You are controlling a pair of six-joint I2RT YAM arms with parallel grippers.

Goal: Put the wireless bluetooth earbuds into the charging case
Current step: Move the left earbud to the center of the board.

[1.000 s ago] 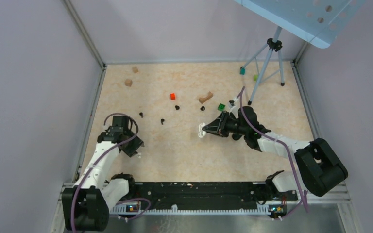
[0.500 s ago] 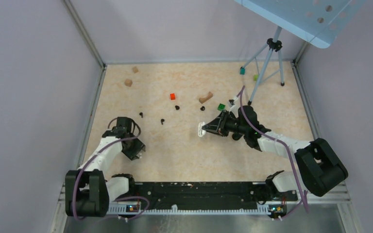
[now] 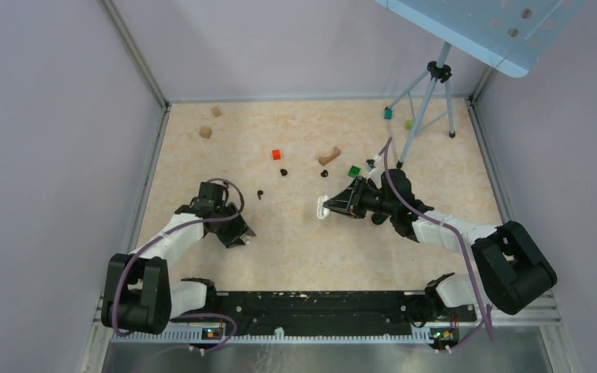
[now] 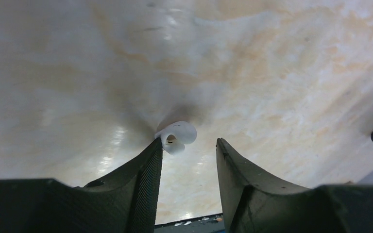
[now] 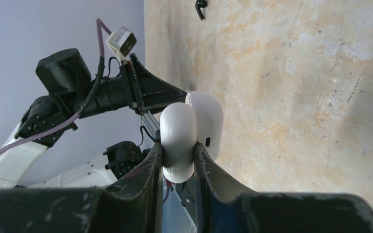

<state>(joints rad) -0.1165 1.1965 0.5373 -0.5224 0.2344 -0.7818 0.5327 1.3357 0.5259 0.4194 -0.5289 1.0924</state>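
left gripper (image 4: 188, 141) jaws apart, empty — earbud (image 4: 177, 136) lies just ahead of the gap, off-centre, touching one fingertip (image 4: 155, 145); right gripper (image 5: 177, 145) clamps the charging case (image 5: 196, 121).

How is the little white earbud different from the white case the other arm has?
The case is squeezed tight between the right fingers. The earbud only touches the tip of one left finger, and those fingers stand apart. The case is smooth, plump and rounded; the earbud is a small curled shape with a hole in it. Both are white and shiny.
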